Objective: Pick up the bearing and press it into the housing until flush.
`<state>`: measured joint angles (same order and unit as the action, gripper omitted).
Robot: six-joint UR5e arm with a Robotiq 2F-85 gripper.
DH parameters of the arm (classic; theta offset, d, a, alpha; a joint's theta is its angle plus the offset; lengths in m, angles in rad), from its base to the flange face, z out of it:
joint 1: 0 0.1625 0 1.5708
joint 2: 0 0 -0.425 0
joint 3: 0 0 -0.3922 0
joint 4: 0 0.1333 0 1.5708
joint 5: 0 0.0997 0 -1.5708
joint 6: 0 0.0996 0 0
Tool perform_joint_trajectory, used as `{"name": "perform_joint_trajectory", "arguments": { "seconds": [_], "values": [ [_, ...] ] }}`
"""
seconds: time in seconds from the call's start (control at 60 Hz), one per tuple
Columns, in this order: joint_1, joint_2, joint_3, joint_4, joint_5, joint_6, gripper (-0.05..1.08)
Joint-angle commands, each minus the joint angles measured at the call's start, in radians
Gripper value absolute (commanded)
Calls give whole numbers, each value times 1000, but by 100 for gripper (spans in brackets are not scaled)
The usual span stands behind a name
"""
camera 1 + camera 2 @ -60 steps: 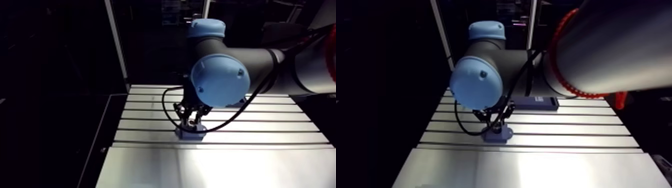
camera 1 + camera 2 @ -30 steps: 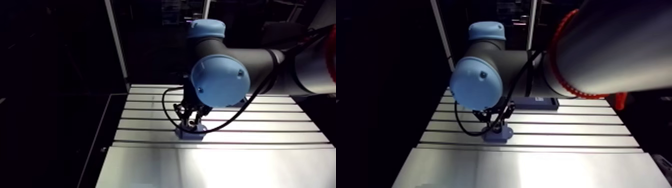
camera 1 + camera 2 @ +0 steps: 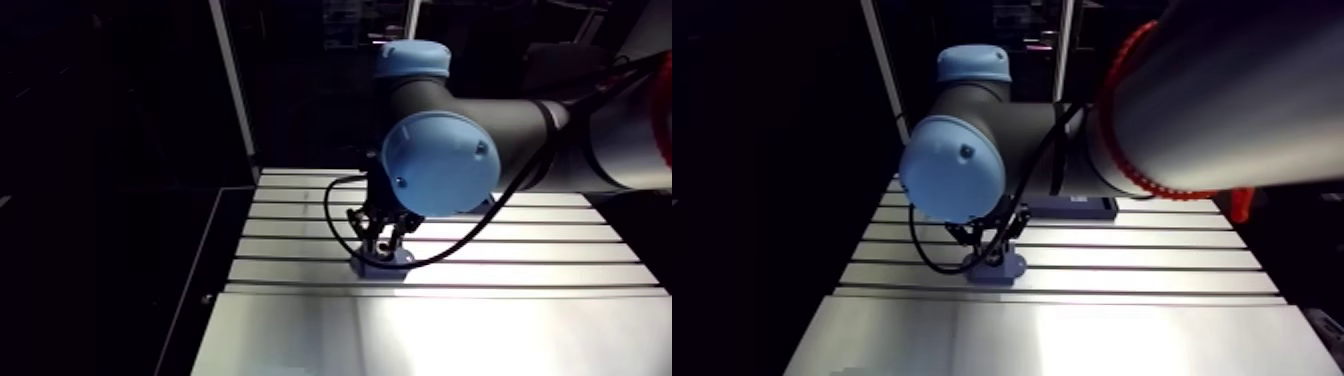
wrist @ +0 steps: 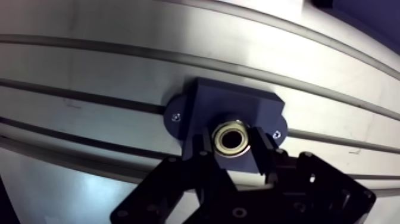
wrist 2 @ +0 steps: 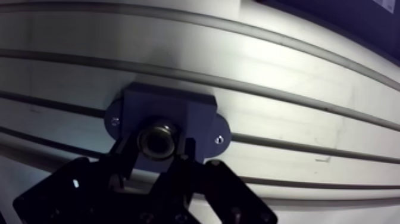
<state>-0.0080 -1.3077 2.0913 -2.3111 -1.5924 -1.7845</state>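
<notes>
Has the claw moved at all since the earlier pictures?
No. The gripper, shut on the bearing, stands over the blue housing at the same table slot as before.

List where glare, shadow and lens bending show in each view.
Arm view: strong glare washes the near part of the table, and the gripper shows only as a dark shape. Wrist view: the table's straight slots look curved; the bearing glints between the fingers, while the housing around it is dim.
</notes>
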Motion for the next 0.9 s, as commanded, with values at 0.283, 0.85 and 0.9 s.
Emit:
{"name": "perform_joint_trajectory", "arguments": {
  "seconds": [0.283,0.85,0.9],
  "values": [
    [0,0,5,0,-1,0,76],
    [-3,0,7,-1,-1,0,76],
    [-4,0,9,-1,-1,0,76]
  ]
}}
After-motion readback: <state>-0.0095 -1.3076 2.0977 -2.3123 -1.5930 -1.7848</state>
